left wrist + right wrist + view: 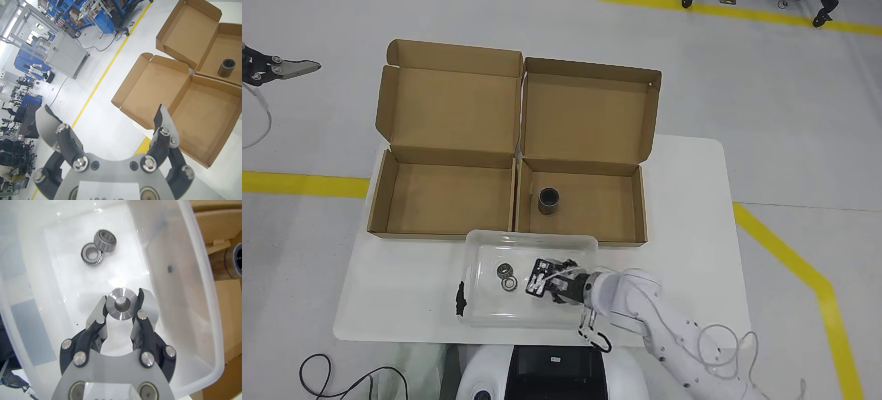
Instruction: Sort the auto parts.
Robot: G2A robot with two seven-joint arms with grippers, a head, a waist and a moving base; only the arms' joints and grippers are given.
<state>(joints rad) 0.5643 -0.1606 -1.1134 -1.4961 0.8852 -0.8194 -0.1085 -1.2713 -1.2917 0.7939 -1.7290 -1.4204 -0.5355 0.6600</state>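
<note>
I have the right gripper (122, 298) clamped on a ring (121, 307), bore facing the wrist camera, in the bin (189, 256) at lower centre of the top view, with the box (592, 205) holding a sleeve (549, 201) just above.

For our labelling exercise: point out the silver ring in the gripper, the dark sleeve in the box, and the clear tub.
silver ring (113, 311): right wrist view, front face.
dark sleeve (225, 72): left wrist view, outer wall.
clear tub (532, 235): top view, far rim.
</note>
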